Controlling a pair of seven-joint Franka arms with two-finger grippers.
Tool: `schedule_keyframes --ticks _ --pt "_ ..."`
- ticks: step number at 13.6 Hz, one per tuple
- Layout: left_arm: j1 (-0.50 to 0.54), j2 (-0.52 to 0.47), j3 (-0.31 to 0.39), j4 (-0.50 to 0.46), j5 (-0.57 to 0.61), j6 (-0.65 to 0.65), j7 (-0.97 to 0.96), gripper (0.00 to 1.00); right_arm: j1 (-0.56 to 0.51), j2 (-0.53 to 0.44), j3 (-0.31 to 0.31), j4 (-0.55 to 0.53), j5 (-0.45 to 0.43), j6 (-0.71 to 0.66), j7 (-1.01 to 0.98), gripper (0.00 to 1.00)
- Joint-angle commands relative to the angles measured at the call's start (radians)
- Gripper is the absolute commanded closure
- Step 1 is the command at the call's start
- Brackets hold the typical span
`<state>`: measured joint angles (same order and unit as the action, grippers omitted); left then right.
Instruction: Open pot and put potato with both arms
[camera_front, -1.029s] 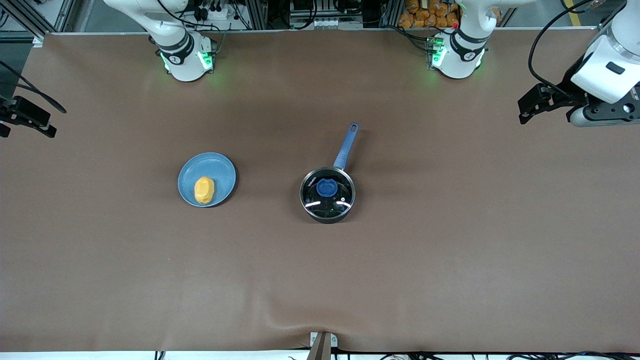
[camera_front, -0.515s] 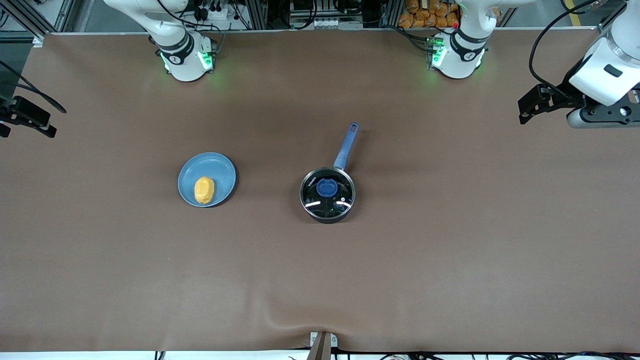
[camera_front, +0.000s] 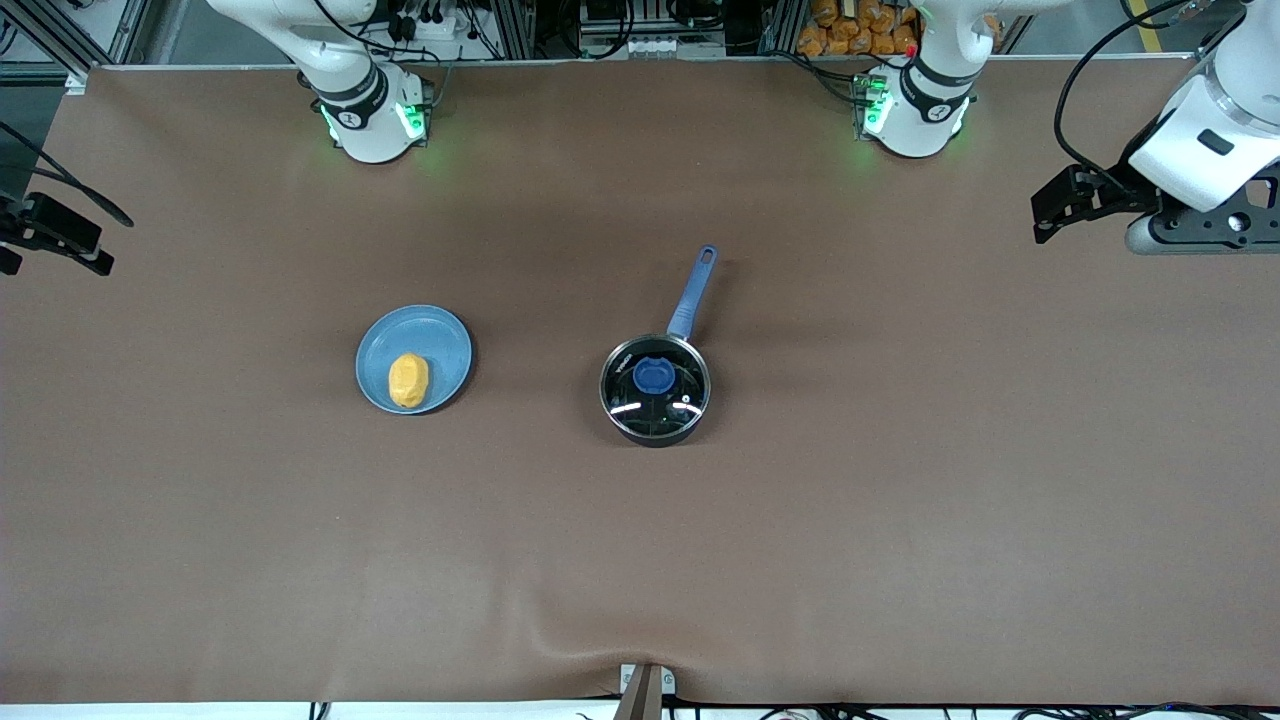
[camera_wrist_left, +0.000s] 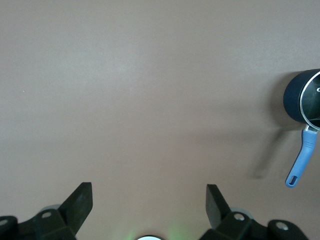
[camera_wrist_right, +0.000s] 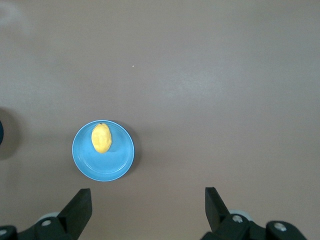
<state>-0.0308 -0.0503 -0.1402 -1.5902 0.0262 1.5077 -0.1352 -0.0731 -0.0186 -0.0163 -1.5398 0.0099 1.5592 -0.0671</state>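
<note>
Lid (camera_front: 655, 378) on pot (camera_front: 655, 392), potato (camera_front: 408, 380) on plate (camera_front: 415, 358); left tool (camera_wrist_left: 149, 206) and right tool (camera_wrist_right: 148, 207) hover released, staged for approach.

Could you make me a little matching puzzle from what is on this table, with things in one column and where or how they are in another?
Things:
1. potato
2. pot
3. lid
4. left gripper

Places or states:
A. closed by a glass lid
B. lying on the blue plate
C. open, above the left arm's end of the table
D. sitting on the pot

Pairs: 1-B, 2-A, 3-D, 4-C
</note>
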Motion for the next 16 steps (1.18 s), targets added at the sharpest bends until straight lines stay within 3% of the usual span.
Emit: schedule_keyframes --ticks 1,11,16 --pt "-0.003 -0.005 -0.01 0.004 0.001 -0.015 0.022 0.0 0.004 0.002 -0.001 0.004 -0.001 -0.007 0.018 0.0" --pt "0.0 -0.002 -0.093 0.007 0.009 -0.027 0.014 0.0 0.007 0.003 -0.001 -0.026 0.001 -0.001 0.02 0.0" --pt "-0.003 0.01 -0.096 0.009 0.003 -0.024 0.008 0.0 0.038 0.032 -0.001 -0.082 0.012 0.019 0.038 0.0"
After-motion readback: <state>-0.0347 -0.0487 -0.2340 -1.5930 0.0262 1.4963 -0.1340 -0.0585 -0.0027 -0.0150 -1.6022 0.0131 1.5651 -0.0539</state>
